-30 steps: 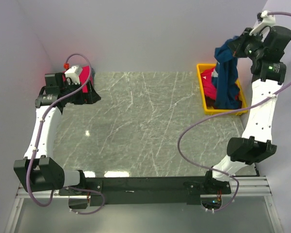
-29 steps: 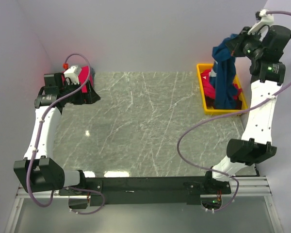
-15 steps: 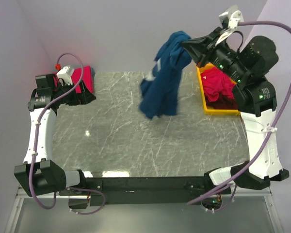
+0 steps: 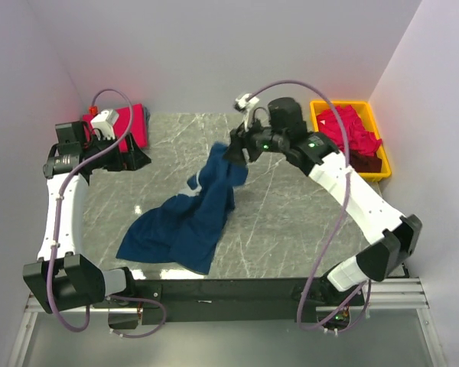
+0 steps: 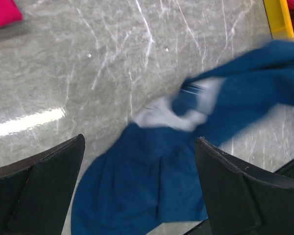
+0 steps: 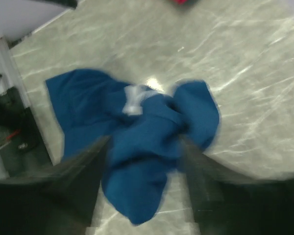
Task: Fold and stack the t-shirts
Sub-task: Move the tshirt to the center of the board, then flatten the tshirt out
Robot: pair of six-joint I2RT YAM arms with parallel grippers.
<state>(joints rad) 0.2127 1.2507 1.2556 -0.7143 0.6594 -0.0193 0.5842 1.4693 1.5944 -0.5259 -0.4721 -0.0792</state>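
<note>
A navy blue t-shirt lies crumpled across the middle of the table, with its far end bunched up under my right gripper. In the right wrist view, the right gripper shows blurred fingers spread wide, and the navy t-shirt sits between and below them. My left gripper hovers at the far left, open and holding nothing. In its wrist view the left gripper looks down on the navy t-shirt. A folded red-pink t-shirt lies at the back left corner.
A yellow bin at the back right holds red-pink t-shirts and a dark maroon one. In the left wrist view, the bin shows at the top right and the folded red-pink shirt at the top left.
My right arm swung the navy t-shirt out of the bin, left over the table and down. Its jaws have spread, and most of the shirt now rests on the table.
</note>
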